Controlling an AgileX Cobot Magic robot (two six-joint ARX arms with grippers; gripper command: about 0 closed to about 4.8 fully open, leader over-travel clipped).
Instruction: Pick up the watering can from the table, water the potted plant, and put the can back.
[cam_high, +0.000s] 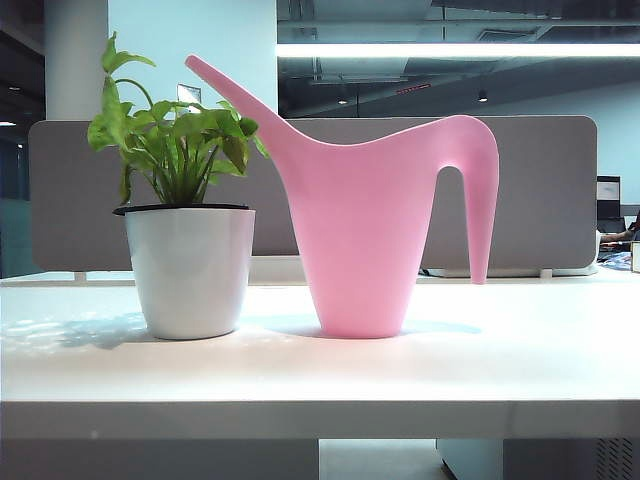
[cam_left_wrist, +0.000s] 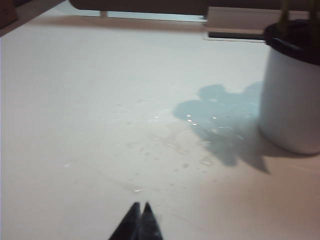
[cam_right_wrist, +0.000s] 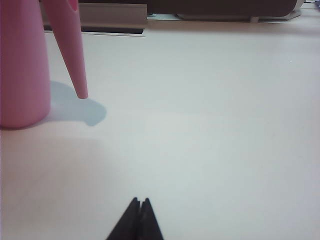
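The pink watering can (cam_high: 362, 235) stands upright on the white table (cam_high: 320, 370), its spout slanting up toward the potted plant (cam_high: 187, 250) on its left and its hooked handle on the right. In the right wrist view the watering can (cam_right_wrist: 22, 65) stands well away from my right gripper (cam_right_wrist: 140, 201), which is shut and holds nothing. The left wrist view shows the plant's white pot (cam_left_wrist: 292, 95) with its shadow on the table. My left gripper (cam_left_wrist: 140, 205) is shut with nothing in it, far short of the pot. Neither gripper shows in the exterior view.
A grey partition (cam_high: 540, 190) runs along the table's far edge. A few water drops (cam_left_wrist: 185, 145) lie on the tabletop beside the pot. A white rail (cam_right_wrist: 112, 12) lies at the table's back edge.
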